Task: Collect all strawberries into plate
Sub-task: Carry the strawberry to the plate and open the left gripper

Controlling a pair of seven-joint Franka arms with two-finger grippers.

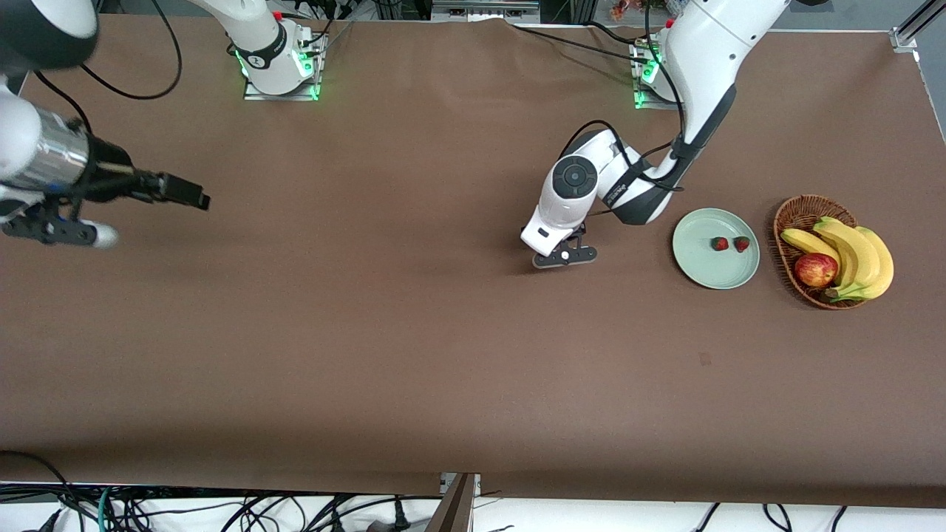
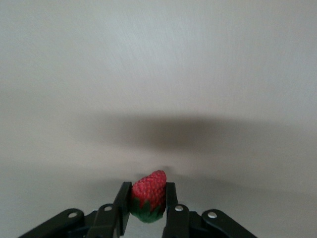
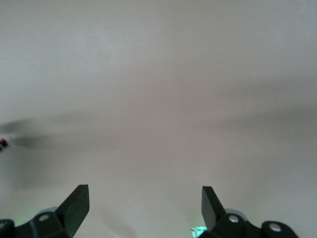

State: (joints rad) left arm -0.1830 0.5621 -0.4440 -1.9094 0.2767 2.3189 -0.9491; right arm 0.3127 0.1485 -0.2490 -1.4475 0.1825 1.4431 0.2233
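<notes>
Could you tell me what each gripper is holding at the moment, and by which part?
The left gripper pinches a strawberry by its sides near the leafy cap; the right gripper is open and empty.

From the front, the left claw (image 1: 565, 256) hides under its own wrist, so you can't see the strawberry (image 2: 148, 196) it grips there. Your right arm runs off the picture's edge, its right claw (image 1: 55, 230) blurred. In the basket (image 1: 789, 255), the bananas (image 1: 850, 255) cover part of the apple (image 1: 814, 269).

Wicker basket (image 1: 783, 222) with bananas (image 1: 857, 255), apple (image 1: 815, 269)
</notes>
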